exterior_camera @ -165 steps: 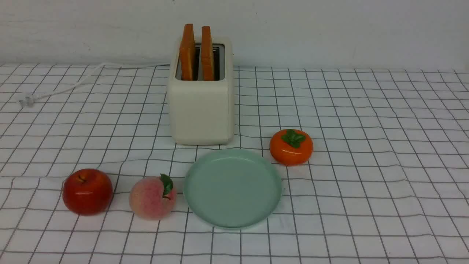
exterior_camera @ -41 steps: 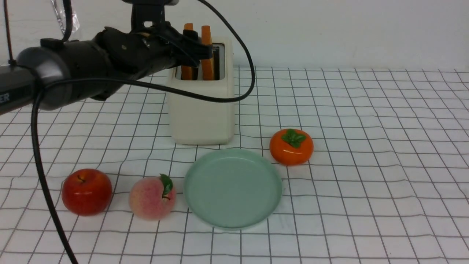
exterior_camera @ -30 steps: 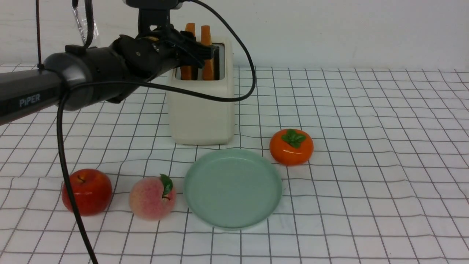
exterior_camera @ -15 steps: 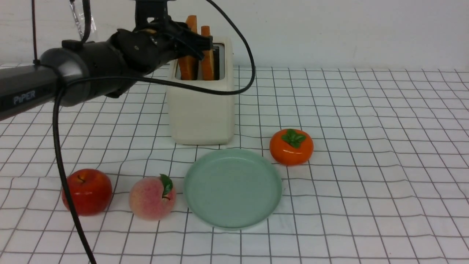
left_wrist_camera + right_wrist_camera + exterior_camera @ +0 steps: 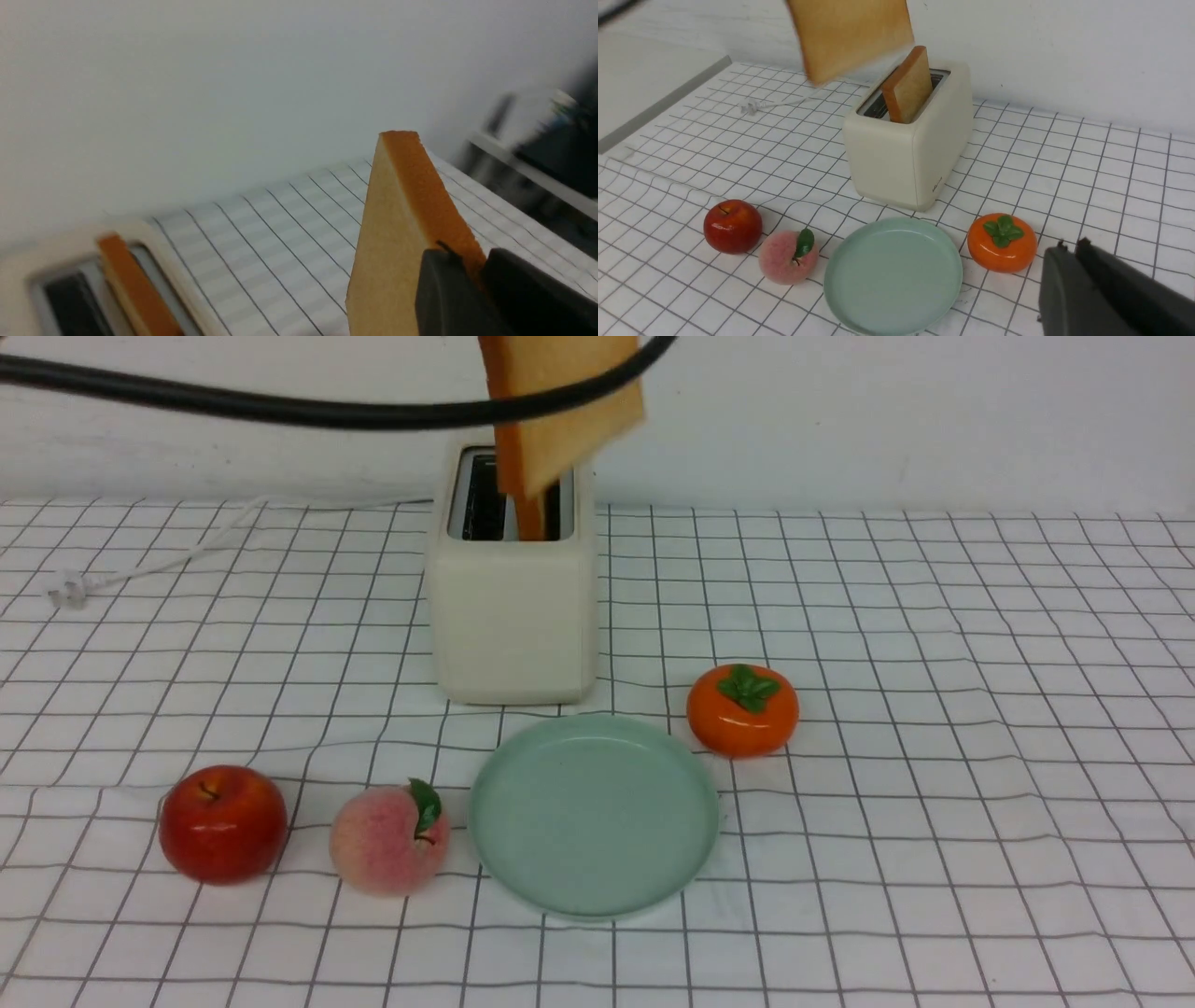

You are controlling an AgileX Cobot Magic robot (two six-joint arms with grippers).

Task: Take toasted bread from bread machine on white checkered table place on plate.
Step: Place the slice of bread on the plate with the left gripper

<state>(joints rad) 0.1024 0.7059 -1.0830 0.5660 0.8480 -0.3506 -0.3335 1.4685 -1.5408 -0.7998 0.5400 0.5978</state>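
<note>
Toasted bread (image 5: 569, 401): one slice hangs tilted in air above bread machine (image 5: 512, 616), clear of slots. Second slice (image 5: 530, 513) stands in slot on robot's right. Left end effector (image 5: 479, 268) clamps narrow on crust edge of airborne slice. Right end effector (image 5: 1070, 245) closed, empty. Plate (image 5: 593, 817) bare, on bench in front of machine. Judged: slice light, stiff, dry; rough crust grips well, crumbles if squeezed. Edge pinch may let it swing; hold across flat faces is steadier.
</note>
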